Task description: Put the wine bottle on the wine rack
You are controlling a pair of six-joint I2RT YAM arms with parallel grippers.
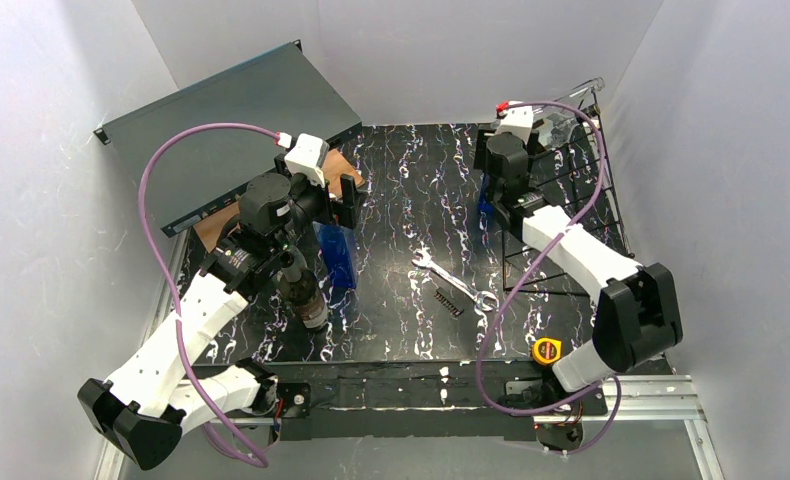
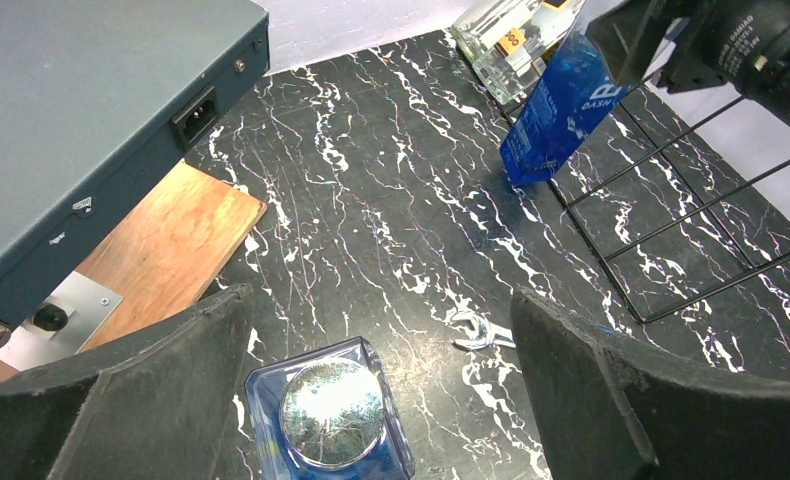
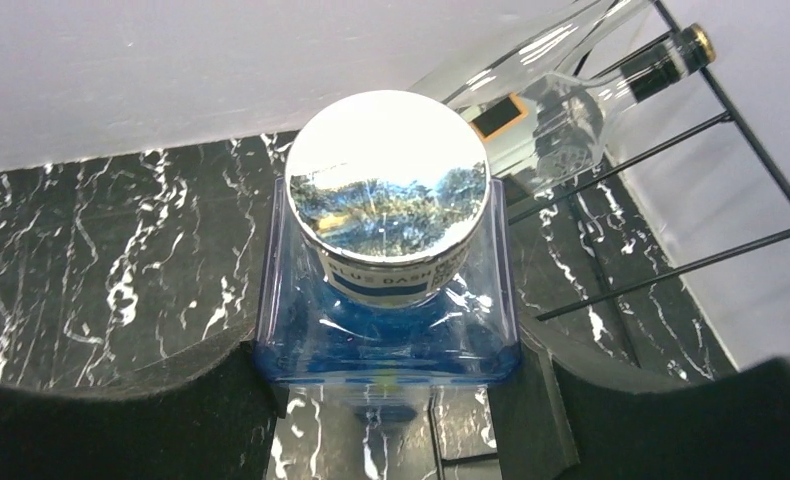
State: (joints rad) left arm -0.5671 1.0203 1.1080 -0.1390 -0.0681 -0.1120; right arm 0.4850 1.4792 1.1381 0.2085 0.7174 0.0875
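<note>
**Right gripper** (image 3: 396,375): jaws about three-quarters open and closed on the blue square bottle (image 3: 386,320). One finger presses each side wall below the shoulders. In the right wrist view the silver cap faces the camera and the body sits centred between the pads.

**Position of the held bottle:** the left wrist view shows it tilted, neck up in the gripper. Its base corner is low, at the near left edge of the wine rack (image 2: 691,205), over the marbled black table (image 2: 391,200). Whether the base touches the table cannot be told. It is not on the rack's wires.

**Rack:** a clear glass bottle (image 3: 561,110) lies across the far rows, just beyond the held bottle.

**Left gripper** (image 2: 381,305): jaws fully spread, holding nothing. A second blue bottle (image 2: 331,415) stands upright on the table below it. In the wrist view its cap lies between the two fingers, clear of both.

**Other items:**
- A dark bottle (image 1: 306,295) is partly hidden under the left arm.
- A wrench (image 1: 451,280) and a yellow tape measure (image 1: 546,350) lie on the table between the arms and the rack.
- A grey metal case (image 1: 231,120) rests on a wooden board (image 2: 171,250) at far left.
</note>
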